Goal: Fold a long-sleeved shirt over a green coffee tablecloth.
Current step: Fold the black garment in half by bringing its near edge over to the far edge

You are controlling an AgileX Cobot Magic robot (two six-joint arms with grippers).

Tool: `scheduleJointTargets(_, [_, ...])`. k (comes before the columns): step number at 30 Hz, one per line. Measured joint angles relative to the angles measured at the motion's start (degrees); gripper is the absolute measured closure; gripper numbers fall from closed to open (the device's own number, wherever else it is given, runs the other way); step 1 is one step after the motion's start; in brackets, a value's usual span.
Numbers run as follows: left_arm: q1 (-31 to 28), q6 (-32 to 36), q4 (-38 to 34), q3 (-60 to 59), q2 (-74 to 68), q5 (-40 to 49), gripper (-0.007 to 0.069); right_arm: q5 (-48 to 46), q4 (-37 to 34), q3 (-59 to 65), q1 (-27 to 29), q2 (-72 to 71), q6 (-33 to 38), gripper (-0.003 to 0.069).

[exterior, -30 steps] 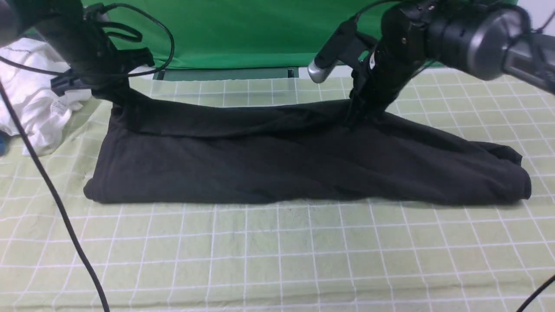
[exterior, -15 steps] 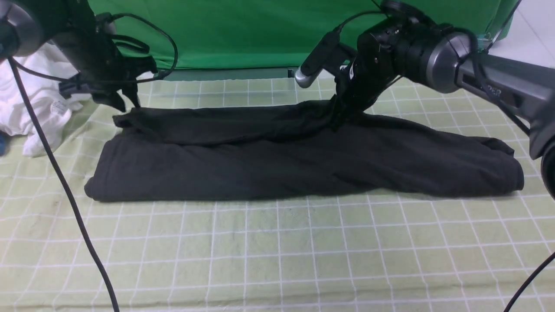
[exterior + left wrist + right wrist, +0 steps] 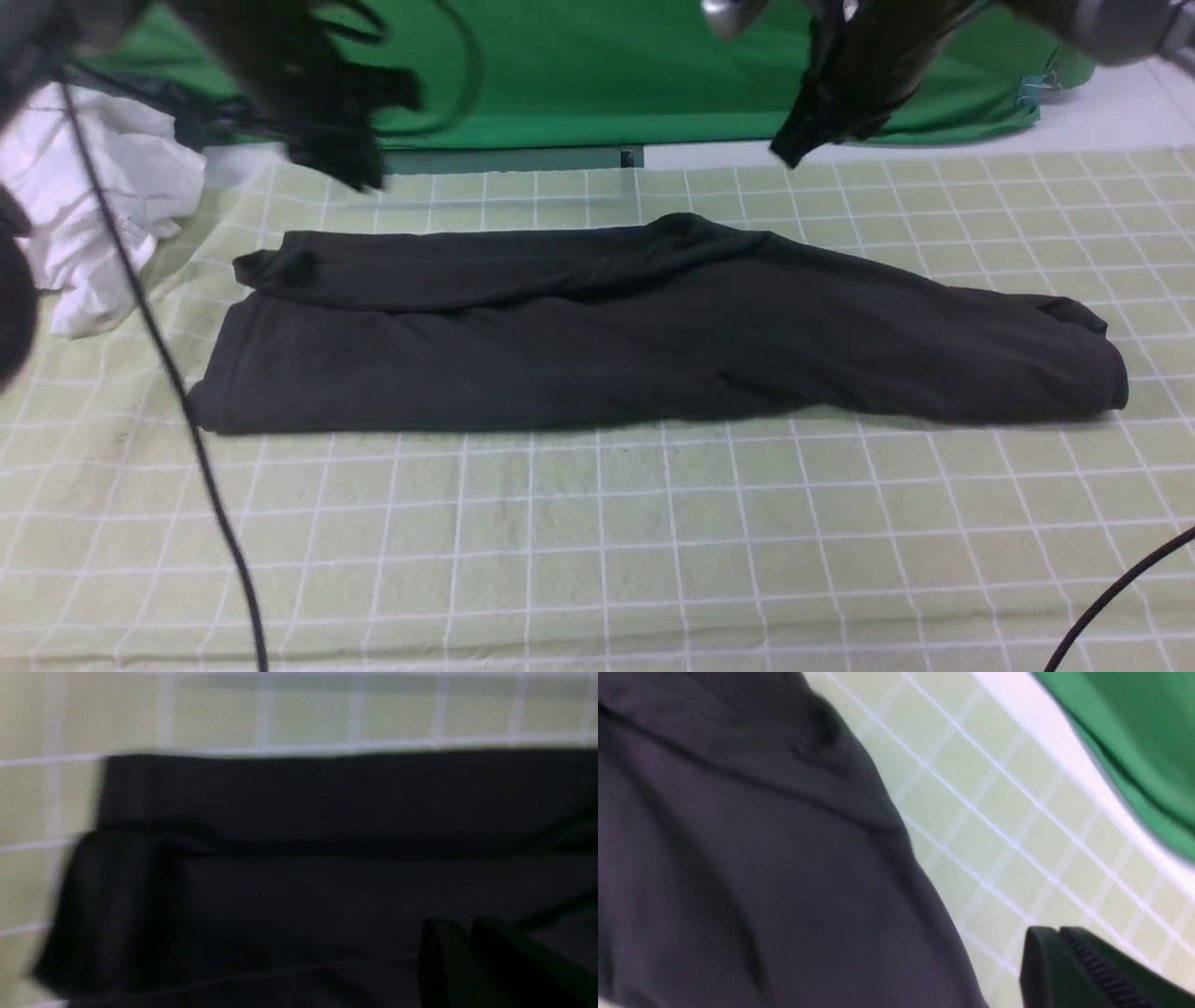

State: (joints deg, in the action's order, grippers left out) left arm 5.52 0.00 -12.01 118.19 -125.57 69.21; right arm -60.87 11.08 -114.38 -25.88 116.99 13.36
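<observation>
The long-sleeved shirt [image 3: 653,327] is laid flat on the green coffee tablecloth [image 3: 597,541], which is spread over the worktop. The shirt is folded into one long black band. It runs from near the worktop's left edge to near its right edge and lies closer to the far edge than to the near one. A narrower folded layer is seen along its far side, from the left end to about the middle. The right end is rounded and slightly bunched. The left gripper [image 3: 359,168] is held in the air above the far-left part of the worktop, clear of the shirt, and is blurred in the front view. In the left wrist view its jaws are seen pressed together with nothing between them. The right gripper [image 3: 792,149] is raised above the far edge, right of the middle, also apart from the shirt. Its jaws are closed and empty. A crumpled white garment [image 3: 103,215] is seen at the far-left corner. A deep-green backdrop [image 3: 597,75] is hung behind the far edge. A black cable [image 3: 187,420] is draped across the left side.
</observation>
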Motion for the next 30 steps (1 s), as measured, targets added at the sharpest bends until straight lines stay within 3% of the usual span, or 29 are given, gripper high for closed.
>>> scheduleJointTargets(5, [9.5, 2.2, -1.0, -4.8, -0.6, 0.1, 0.0617, -6.1, -0.8, 0.0, 3.8, -2.2, 0.0, 0.0661])
scheduleJointTargets(10, [14.0, 2.3, 0.4, -5.4, -3.4, -4.6, 0.0617, -7.3, -5.6, 0.1, 6.2, -2.7, 0.6, 0.0662])
scheduleJointTargets(21, [12.6, 0.4, 3.0, -5.5, -9.0, -15.9, 0.0614, -6.3, -14.6, 0.1, 6.3, -2.7, 2.6, 0.0661])
scheduleJointTargets(27, [10.3, -3.2, 6.1, -5.0, -10.5, -30.3, 0.0613, -6.2, -18.1, 0.1, 6.3, -2.7, 4.3, 0.0661])
scheduleJointTargets(30, [8.8, -3.9, 6.5, -3.1, -10.7, -31.1, 0.0613, -6.9, -18.6, 0.1, 6.3, -2.7, 4.8, 0.0660])
